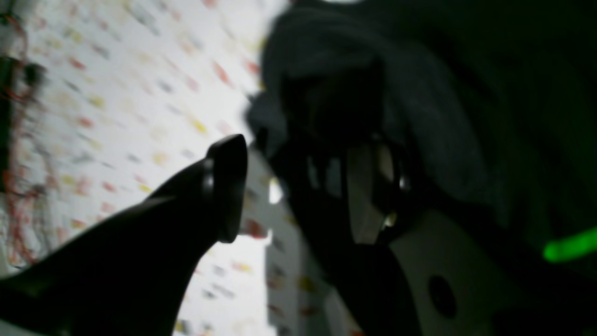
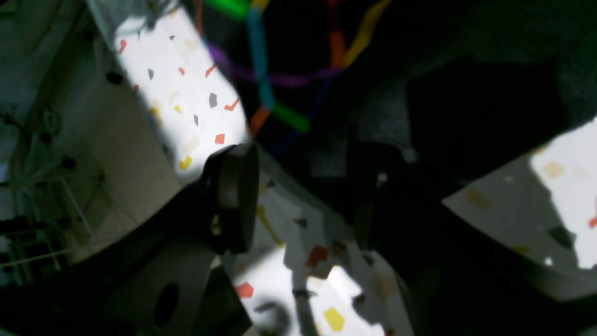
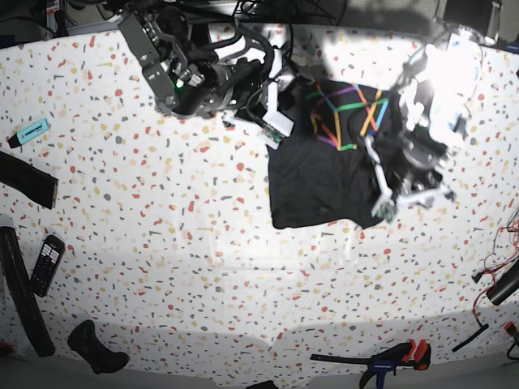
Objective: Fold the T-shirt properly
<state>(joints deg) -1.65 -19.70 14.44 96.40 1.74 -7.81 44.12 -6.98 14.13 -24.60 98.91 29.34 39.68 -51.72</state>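
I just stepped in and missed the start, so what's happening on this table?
A two-armed robot is working on a black T-shirt lying on the speckled table, its rainbow line print facing up. The shirt is bunched, not yet neatly folded. The right gripper sits at one edge of the shirt and the left gripper at the opposite edge. Both wrist views show dark cloth by the fingers, but neither gripper is holding it.

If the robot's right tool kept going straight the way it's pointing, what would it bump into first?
Probably the T-shirt. In the right wrist view the right tool stands open, aimed at the dark cloth with the rainbow print just past its fingers. Depth is hard to judge; the speckled table beneath could come first.
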